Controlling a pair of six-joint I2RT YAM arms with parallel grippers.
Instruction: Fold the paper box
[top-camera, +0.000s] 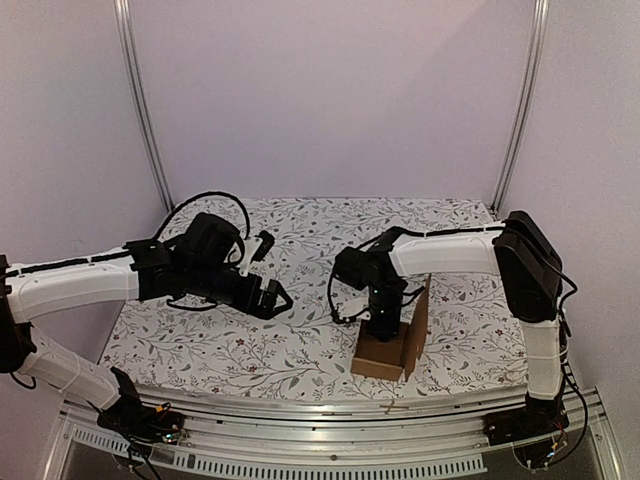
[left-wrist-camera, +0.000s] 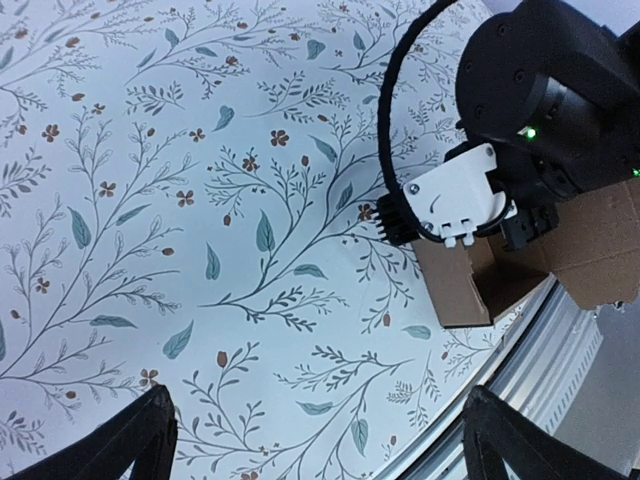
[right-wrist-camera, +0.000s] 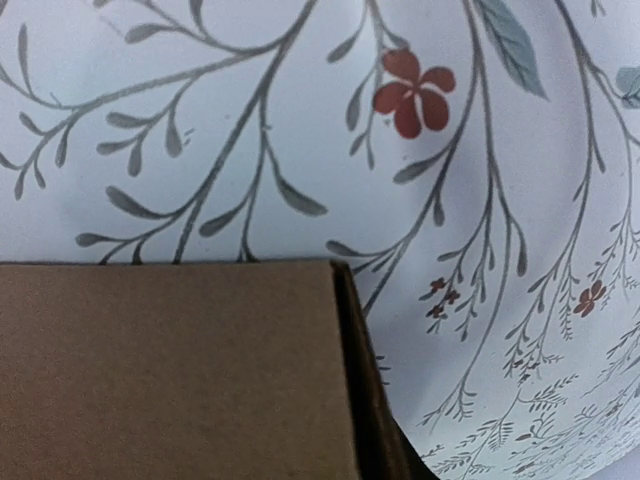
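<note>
Nearest, along the table's 6 o'clock edge, ran a ribbed aluminium rail (top-camera: 330, 415). Just beyond it, toward 5 o'clock on the white tablecloth (top-camera: 230, 350) printed with grey sprigs and small red flowers, stood the paper box (top-camera: 385, 358). It was plain brown cardboard, partly folded into a small open carton, with one tall flap upright on its 3 o'clock side.

The black right gripper (top-camera: 385, 328) pointed straight down over the carton's open top and seemed to reach inside, though its tips were hidden there. Its wrist view showed only a flat cardboard panel against the cloth and none of its fingers. I could not tell whether the jaws were grasping the card or released.

At 9 o'clock from the carton, well apart from it, the black left gripper (top-camera: 272, 297) hovered above the cloth. Its fingers (left-wrist-camera: 140, 440) were spread wide with nothing between them.

Farthest back, slanted metal posts (top-camera: 140, 100) rose at 11 and 1 o'clock against pale lilac walls (top-camera: 330, 100).
</note>
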